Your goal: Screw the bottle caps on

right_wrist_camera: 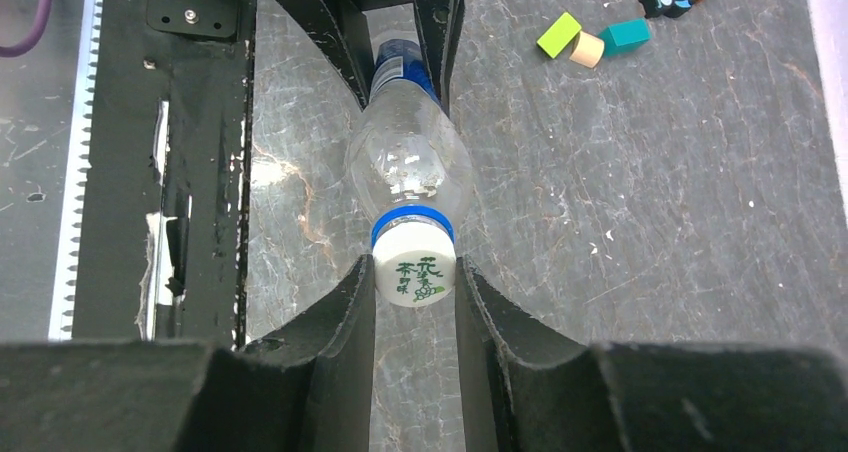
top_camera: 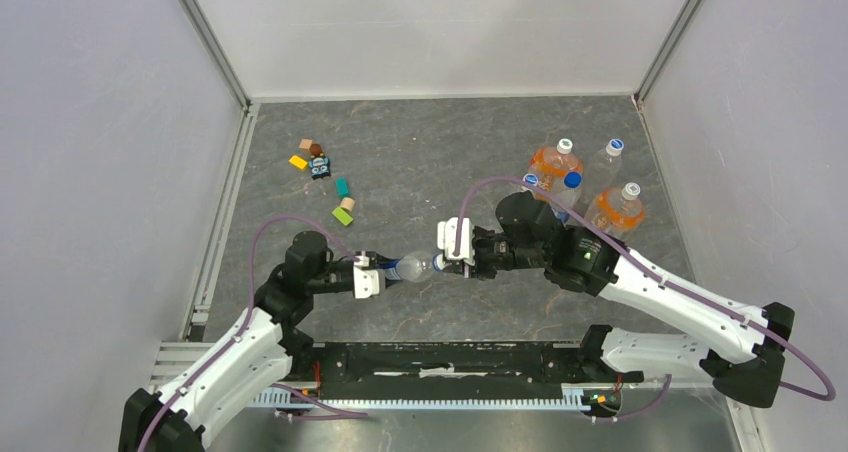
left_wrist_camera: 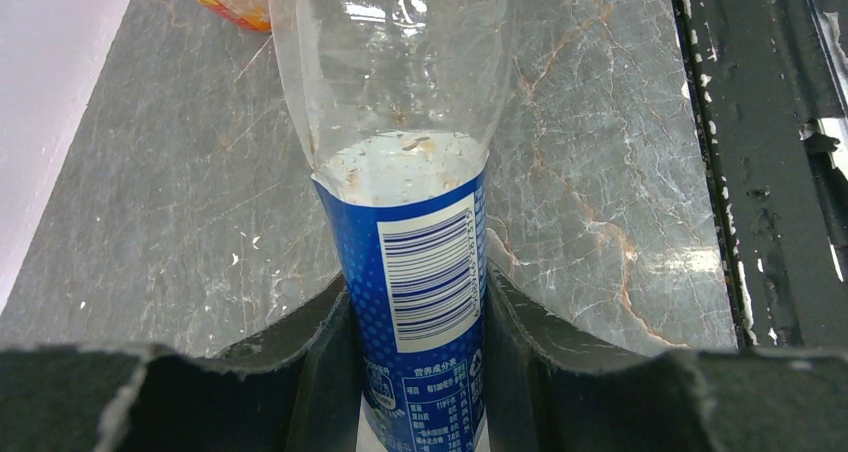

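Arms bent inward — left gripper [top_camera: 388, 269] and right gripper [top_camera: 446, 263] facing, both clamped.

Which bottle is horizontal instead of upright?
The blue-labelled clear bottle, its body in the left gripper, its white cap in the right gripper; the other bottles stand upright.

Blue label [left_wrist_camera: 425, 302] on the clear bottle [left_wrist_camera: 390, 72], white panel with a blue barcode, no digits legible, small white Chinese print in a table beneath, white cap [right_wrist_camera: 414, 264] stamped with green Chinese characters, too small to read surely

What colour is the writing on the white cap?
Green on the small round white plastic cap; clearest from right wrist.
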